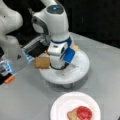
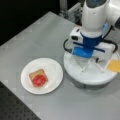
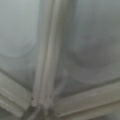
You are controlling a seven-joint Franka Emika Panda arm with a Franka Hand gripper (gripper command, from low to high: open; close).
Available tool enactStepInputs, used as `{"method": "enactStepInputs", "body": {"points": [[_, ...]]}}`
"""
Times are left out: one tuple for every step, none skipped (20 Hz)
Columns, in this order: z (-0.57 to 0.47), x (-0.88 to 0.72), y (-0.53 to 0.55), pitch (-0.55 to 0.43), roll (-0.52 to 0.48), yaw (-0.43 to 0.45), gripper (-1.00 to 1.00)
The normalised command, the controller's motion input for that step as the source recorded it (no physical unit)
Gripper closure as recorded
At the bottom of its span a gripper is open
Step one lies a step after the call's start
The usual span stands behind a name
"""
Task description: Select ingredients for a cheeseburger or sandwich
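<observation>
No readable labels anywhere. Your gripper (image 2: pixel 88 65) is low over the divided tray (image 1: pixel 82 67); can't tell its opening. Toast (image 1: pixel 42 62) sits left, cheese (image 2: pixel 114 66) right, tomato (image 2: pixel 39 80) on toast on the plate (image 2: pixel 53 72).

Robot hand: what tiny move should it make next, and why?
Probably slide toward the cheese. The gripper hangs low over bare dividers of the tray, while the plate holds only toast with tomato on top, so a cheeseburger lacks cheese.
</observation>
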Motion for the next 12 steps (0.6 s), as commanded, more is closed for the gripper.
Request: {"method": "enactStepInputs", "body": {"points": [[-1.0, -0.68, 0.31, -0.245, -0.079, 0.061, -1.0], [-1.0, -0.69, 0.34, -0.237, -0.083, 0.059, -1.0], [-1.0, -0.7, 0.37, -0.255, -0.084, 0.061, -1.0], [-1.0, -0.71, 0.38, -0.23, -0.095, 0.066, -1.0], [-1.0, -0.73, 0.38, -0.214, -0.068, 0.071, -1.0], [-1.0, -0.75, 0.36, -0.226, -0.031, 0.08, -1.0], [-1.0, -0.78, 0.32, -0.232, -0.019, 0.079, -1.0], [-1.0, -0.79, 0.27, -0.233, -0.012, 0.07, -1.0], [-1.0, -0.78, 0.18, -0.227, -0.015, 0.067, -1.0], [-1.0, -0.75, 0.1, -0.251, -0.008, 0.049, -1.0], [-1.0, -0.75, 0.01, -0.265, -0.007, 0.032, -1.0], [-1.0, -0.75, -0.03, -0.261, -0.013, 0.021, -1.0]]}}
